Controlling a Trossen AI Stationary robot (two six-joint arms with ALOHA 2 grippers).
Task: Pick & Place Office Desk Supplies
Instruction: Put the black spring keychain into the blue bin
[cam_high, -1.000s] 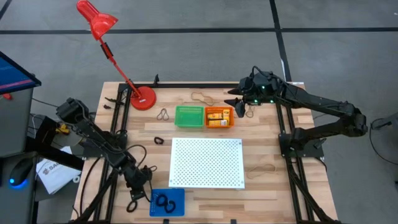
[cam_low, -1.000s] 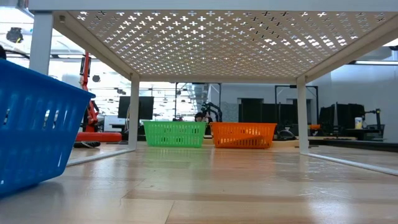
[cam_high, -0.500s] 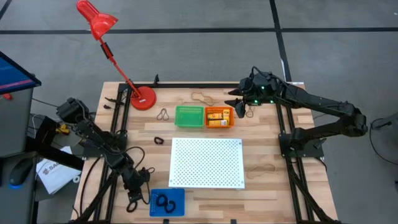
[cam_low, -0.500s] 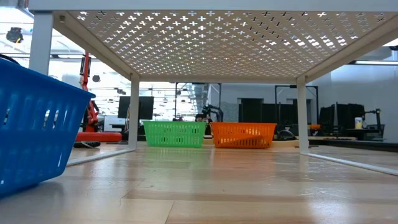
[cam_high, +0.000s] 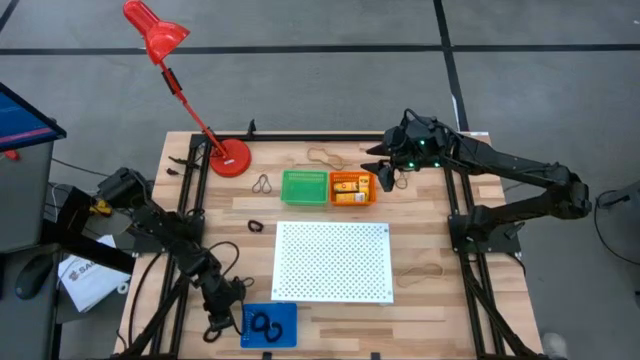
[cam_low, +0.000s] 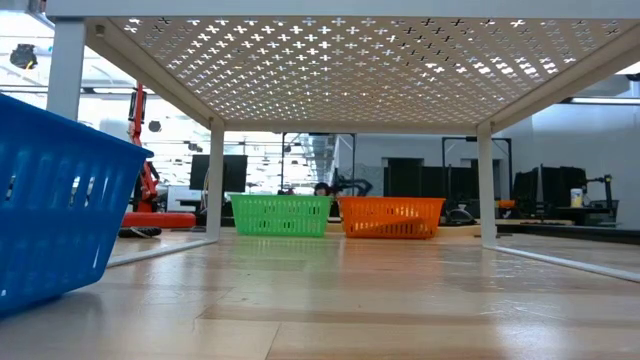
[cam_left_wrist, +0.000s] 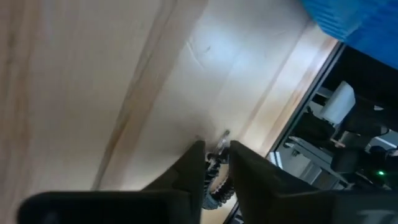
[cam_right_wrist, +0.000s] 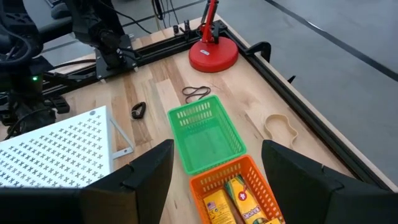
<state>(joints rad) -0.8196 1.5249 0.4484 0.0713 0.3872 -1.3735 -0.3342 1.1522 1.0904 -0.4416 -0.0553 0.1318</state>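
Beside the blue basket (cam_high: 269, 325), the left pincer (cam_high: 217, 316) is down at the worktop (cam_high: 430, 300), its fingers narrow around a small dark thing I can't make out. The right pincer (cam_high: 378, 170) hangs wide open and empty beside the orange basket (cam_high: 353, 189), which holds yellow-orange blocks (cam_right_wrist: 233, 202). Black loops (cam_high: 264, 324) lie in the blue basket.

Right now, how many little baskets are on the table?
3. The green basket and the orange basket sit side by side behind the white perforated board; the blue basket sits at the front edge, by the left gripper.
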